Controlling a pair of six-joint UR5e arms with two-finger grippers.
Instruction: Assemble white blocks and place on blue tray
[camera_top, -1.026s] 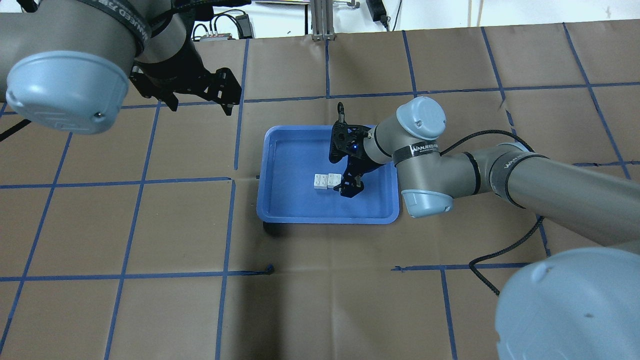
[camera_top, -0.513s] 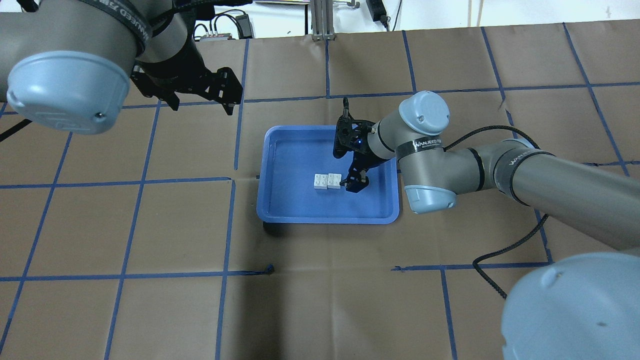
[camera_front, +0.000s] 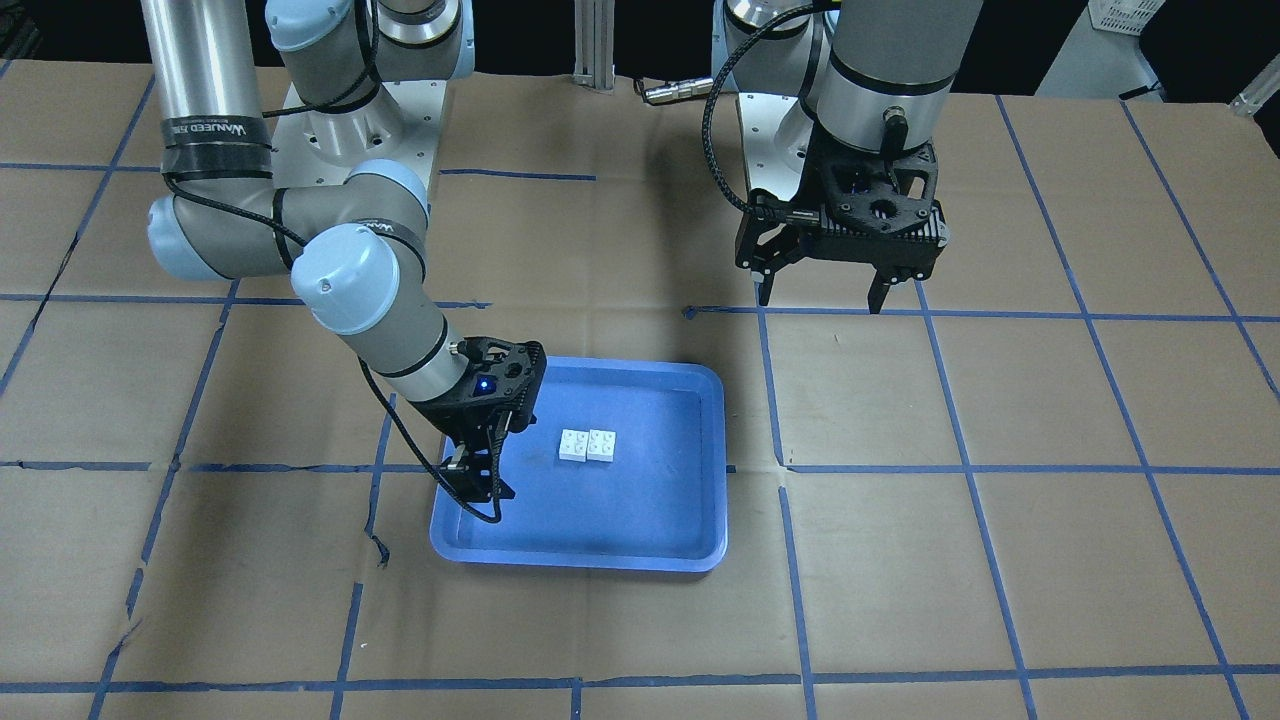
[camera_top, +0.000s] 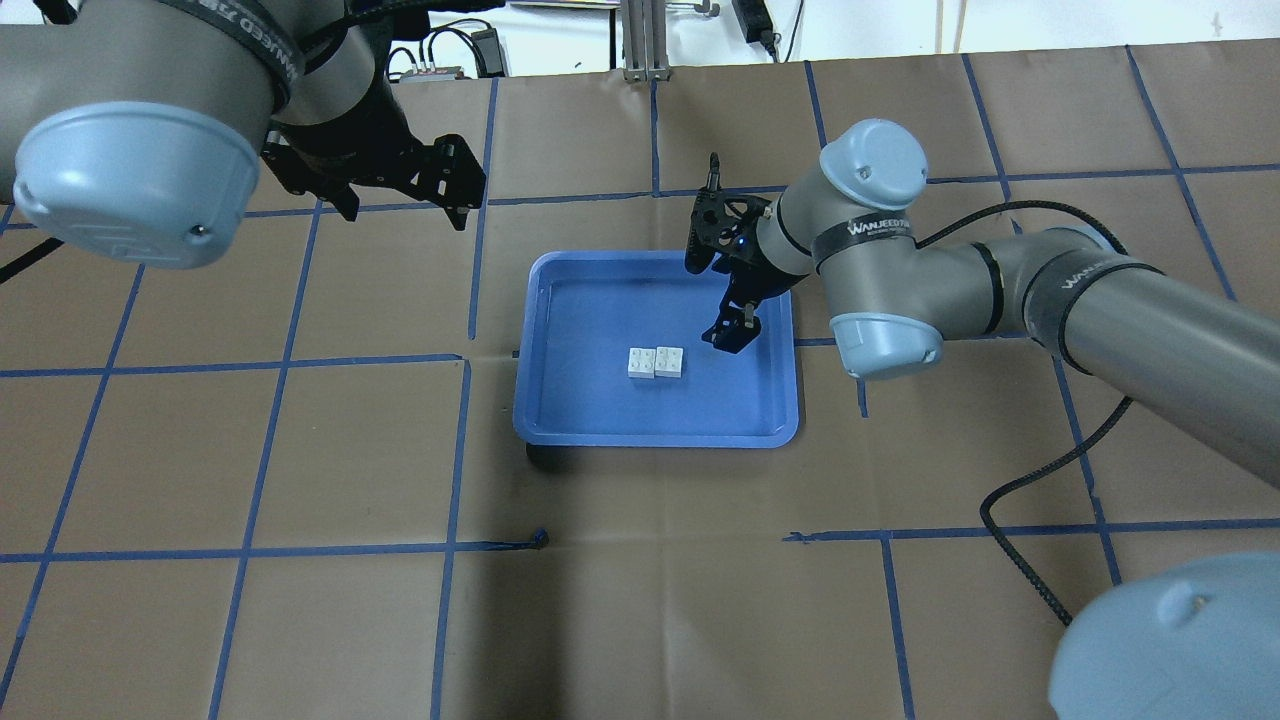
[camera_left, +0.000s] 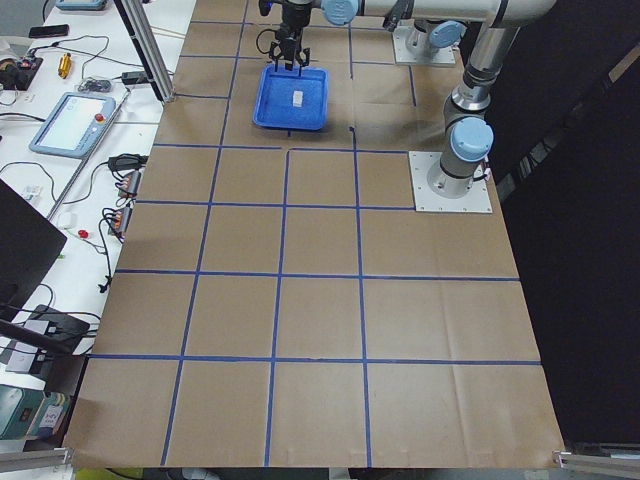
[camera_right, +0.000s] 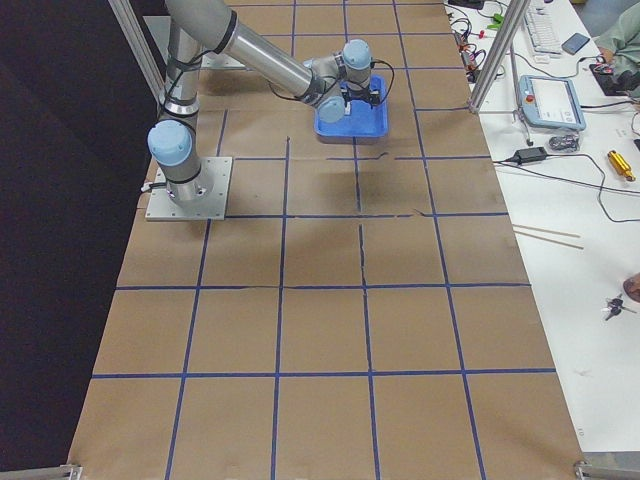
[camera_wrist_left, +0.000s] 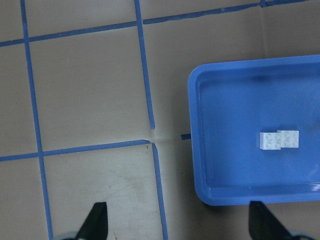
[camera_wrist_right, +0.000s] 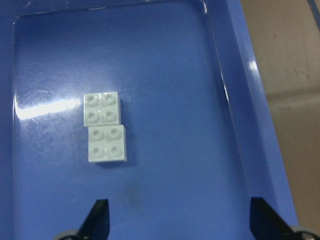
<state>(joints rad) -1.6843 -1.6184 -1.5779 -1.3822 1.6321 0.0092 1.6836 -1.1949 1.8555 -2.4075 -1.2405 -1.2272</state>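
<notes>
While the white blocks (camera_top: 656, 363) lay side by side, touching, mid blue tray (camera_top: 590, 300), right gripper (camera_top: 729, 335) hung just beside them, jaws wide, empty, left gripper (camera_top: 402, 215) also spread wide, well apart, above the table (camera_top: 300, 450).

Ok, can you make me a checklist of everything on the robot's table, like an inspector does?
surface: brown paper table with a blue tape grid.
job's things: two white blocks touching side by side, studs up, on the floor of the blue tray.
clutter: nothing seen.
grippers: right gripper open and empty, over the tray beside the blocks; left gripper open and empty, away from the tray.
cables: black cable loops from the right arm over the table.
surroundings: bench with a tablet-like pendant and loose wires beside the table.
</notes>
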